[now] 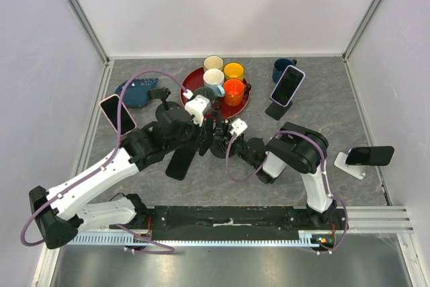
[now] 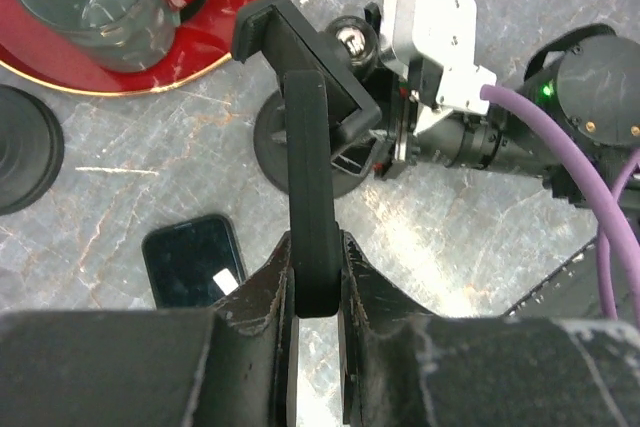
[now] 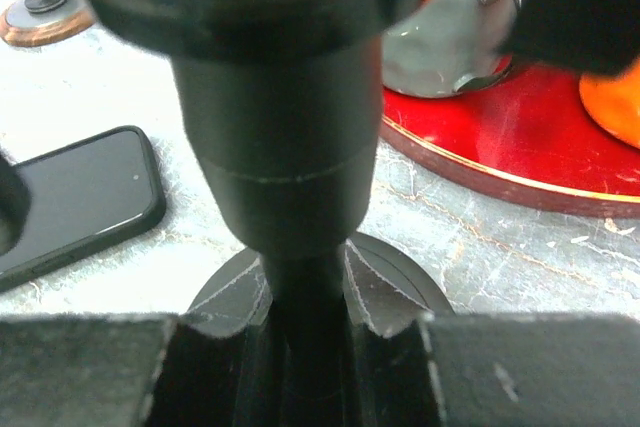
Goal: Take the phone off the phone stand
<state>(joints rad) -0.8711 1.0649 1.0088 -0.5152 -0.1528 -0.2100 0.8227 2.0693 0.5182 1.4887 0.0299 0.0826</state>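
Grey marbled tabletop (image 1: 322,99) is where we see the left gripper (image 2: 317,247) clamped on the cradle of the empty phone stand, the black phone (image 2: 310,177) lying flat, the right gripper (image 3: 305,297) pinching the stand's post, a red tray (image 1: 193,77) carrying four mugs (image 1: 233,89), and a blue item (image 1: 134,92) with lettering too small to read.

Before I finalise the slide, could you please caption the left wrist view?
The left gripper pinches the empty phone stand by its cradle while the phone lies flat on the table.
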